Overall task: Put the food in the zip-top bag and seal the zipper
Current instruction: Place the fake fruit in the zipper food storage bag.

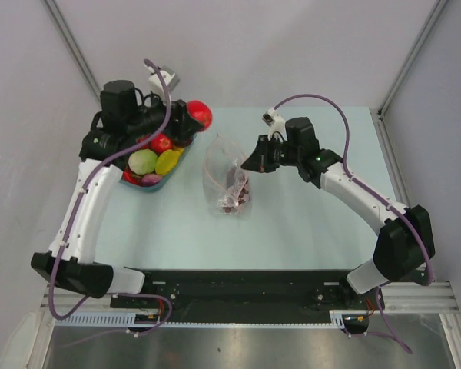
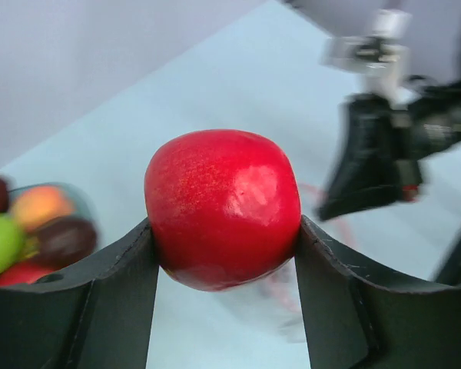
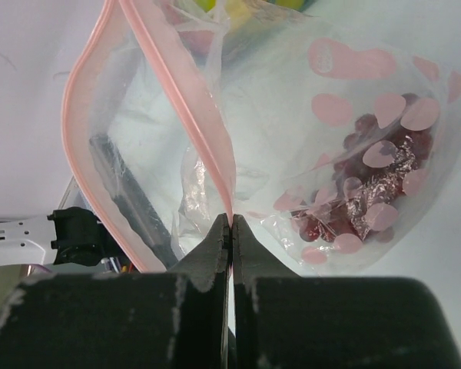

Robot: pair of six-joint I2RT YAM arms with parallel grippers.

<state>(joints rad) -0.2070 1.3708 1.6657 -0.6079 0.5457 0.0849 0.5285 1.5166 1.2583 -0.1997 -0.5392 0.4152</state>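
My left gripper (image 1: 194,117) is shut on a glossy red apple (image 1: 200,113), a piece of the food, held in the air just past the fruit dish. In the left wrist view the apple (image 2: 223,207) fills the gap between both fingers (image 2: 115,284). The zip-top bag (image 1: 224,178) lies in the middle of the table with a dark purple grape bunch (image 3: 373,188) inside. My right gripper (image 3: 231,221) is shut on the pink zipper (image 3: 180,104) strip at the bag's mouth and lifts one lip, so the mouth gapes open. That gripper (image 1: 255,162) sits at the bag's right side.
A blue-rimmed dish (image 1: 148,187) at the left holds more food: a green piece (image 1: 143,161), a yellow piece (image 1: 167,161) and a red piece (image 1: 161,143). The enclosure's white walls stand on the left, back and right. The arm bases sit on a black rail (image 1: 238,280) at the near edge.
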